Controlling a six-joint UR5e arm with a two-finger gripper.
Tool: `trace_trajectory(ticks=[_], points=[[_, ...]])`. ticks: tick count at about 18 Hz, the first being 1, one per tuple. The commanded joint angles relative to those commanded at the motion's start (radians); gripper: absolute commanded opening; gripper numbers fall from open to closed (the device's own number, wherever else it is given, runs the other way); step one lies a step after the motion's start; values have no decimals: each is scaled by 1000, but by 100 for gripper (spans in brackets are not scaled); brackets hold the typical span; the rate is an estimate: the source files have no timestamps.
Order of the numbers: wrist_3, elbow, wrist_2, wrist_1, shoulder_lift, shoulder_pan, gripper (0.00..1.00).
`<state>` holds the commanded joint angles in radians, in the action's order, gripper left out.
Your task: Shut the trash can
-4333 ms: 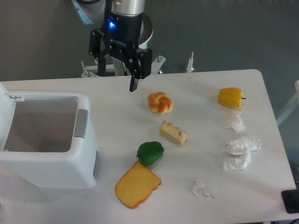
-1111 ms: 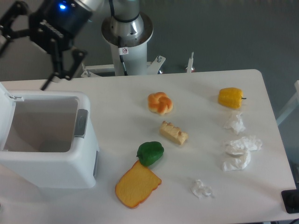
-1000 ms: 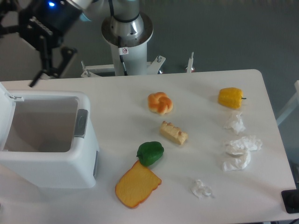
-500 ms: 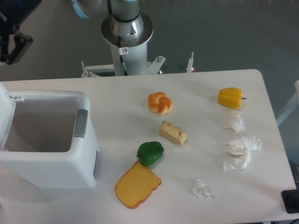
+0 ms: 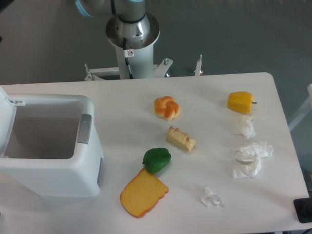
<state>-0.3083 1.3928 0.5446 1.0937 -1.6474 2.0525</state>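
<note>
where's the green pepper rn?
The green pepper sits near the table's front center, touching the orange bread slice at its front-left, with the trash can to the left and the yellow block behind-right.

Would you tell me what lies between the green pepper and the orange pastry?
The pale yellow cake piece lies between the green pepper and the orange pastry, slightly right, in the fixed camera view.

The trash can (image 5: 53, 168) is smooth white plastic with a soft sheen, and its latch tab (image 5: 84, 128) is matt grey plastic. The counter (image 5: 204, 97) has a smooth, matt white surface. The crumpled white wads (image 5: 250, 159) look like thin, wrinkled paper. The green pepper (image 5: 157, 160) is glossy like moulded plastic, as is the yellow pepper (image 5: 240, 102). The bread slice (image 5: 143, 192) looks matt and slightly porous.
</note>
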Motion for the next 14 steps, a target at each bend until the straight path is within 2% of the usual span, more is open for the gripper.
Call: trace_trajectory(ticks=[14], points=[[11,18,-5,-12,-18,-74,100]])
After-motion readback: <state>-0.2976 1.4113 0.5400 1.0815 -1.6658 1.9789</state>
